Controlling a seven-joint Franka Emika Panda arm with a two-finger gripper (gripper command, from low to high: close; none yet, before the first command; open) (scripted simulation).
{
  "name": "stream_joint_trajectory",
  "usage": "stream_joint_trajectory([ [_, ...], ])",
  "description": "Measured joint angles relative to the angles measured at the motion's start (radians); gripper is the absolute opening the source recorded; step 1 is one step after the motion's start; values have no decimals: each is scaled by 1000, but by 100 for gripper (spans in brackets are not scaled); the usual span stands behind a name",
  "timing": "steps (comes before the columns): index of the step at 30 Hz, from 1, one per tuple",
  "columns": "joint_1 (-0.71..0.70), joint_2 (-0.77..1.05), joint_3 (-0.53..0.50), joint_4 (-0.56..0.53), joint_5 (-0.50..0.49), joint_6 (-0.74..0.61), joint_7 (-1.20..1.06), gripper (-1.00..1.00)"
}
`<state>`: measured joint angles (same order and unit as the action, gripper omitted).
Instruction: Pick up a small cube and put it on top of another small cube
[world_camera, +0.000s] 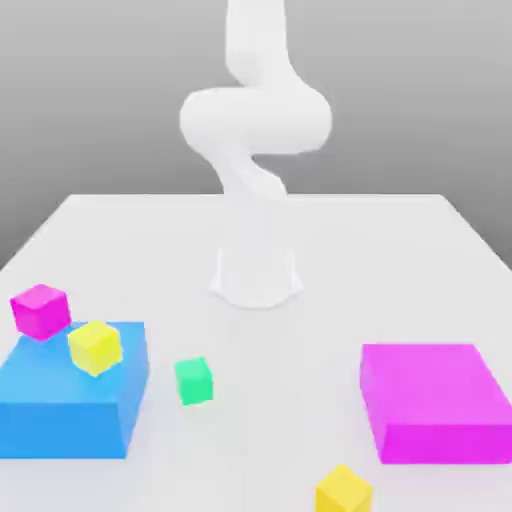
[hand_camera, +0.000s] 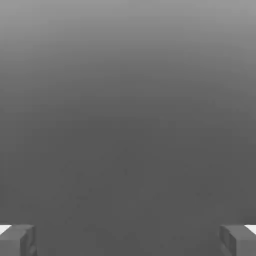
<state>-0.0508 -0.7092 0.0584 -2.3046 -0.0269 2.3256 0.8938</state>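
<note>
Step in hand: pre-grasp. Gripper (hand_camera: 128, 241) wide open, empty. Small golden-yellow cube (world_camera: 343, 491) on pale counter (world_camera: 270, 350), toward exterior view's right of small bright green cube (world_camera: 195, 381). Next: align above golden cube, lower, grasp.

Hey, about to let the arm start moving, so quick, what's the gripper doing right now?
Gripper: open, fingers wide apart at the edges of the hand view, nothing held between them.

Exterior view facing arm, tabletop below.
</note>
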Motion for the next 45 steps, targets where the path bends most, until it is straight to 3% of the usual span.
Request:
stream_joint_trajectory([
  [9,-147,331,188,-17,-139,93,371,0],
  [15,-184,552,254,-27,-250,151,628,0],
  [23,-158,829,264,-45,-320,241,915,0],
  [30,-124,1033,277,-67,-247,350,1066,0],
  [34,-68,1172,211,-39,-308,450,1133,0],
  [35,-54,1201,193,-32,-326,471,1147,-100],
  [41,-46,1216,184,-28,-334,484,1154,-100],
  [45,-94,1116,245,-54,-271,411,1107,-100],
])
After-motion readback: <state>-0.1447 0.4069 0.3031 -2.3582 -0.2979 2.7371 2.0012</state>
